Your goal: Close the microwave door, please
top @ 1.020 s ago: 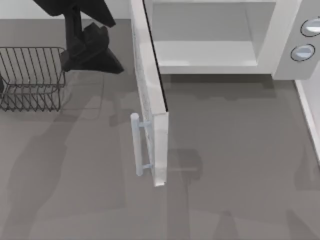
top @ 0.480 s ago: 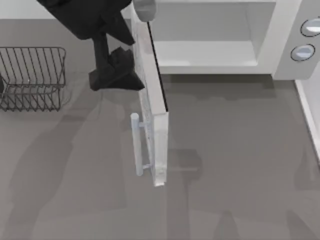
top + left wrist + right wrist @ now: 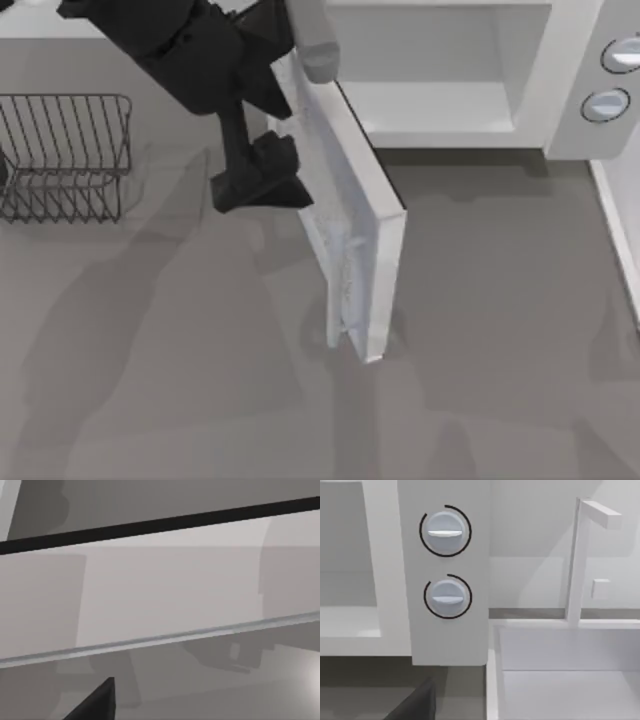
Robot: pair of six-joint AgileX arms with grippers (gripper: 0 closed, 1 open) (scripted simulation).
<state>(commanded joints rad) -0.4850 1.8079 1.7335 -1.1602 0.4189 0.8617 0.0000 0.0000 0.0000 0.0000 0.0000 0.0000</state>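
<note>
microwave body — two knobs (stacked) | sink — faucet

The large flat white-framed microwave door with a translucent grey window stands upright and partly open. It is hinged at the left edge of the white microwave body's open cavity and swings out from that body toward the front of the grey worktop, slanting rightward so that its free end lies in front of the cavity's left part, well apart from the body's front face. Seen from above, its thick white top edge runs as a long band. In the left wrist view the door's top edge is seen from close up as a pale band bordered by a dark strip.
</note>
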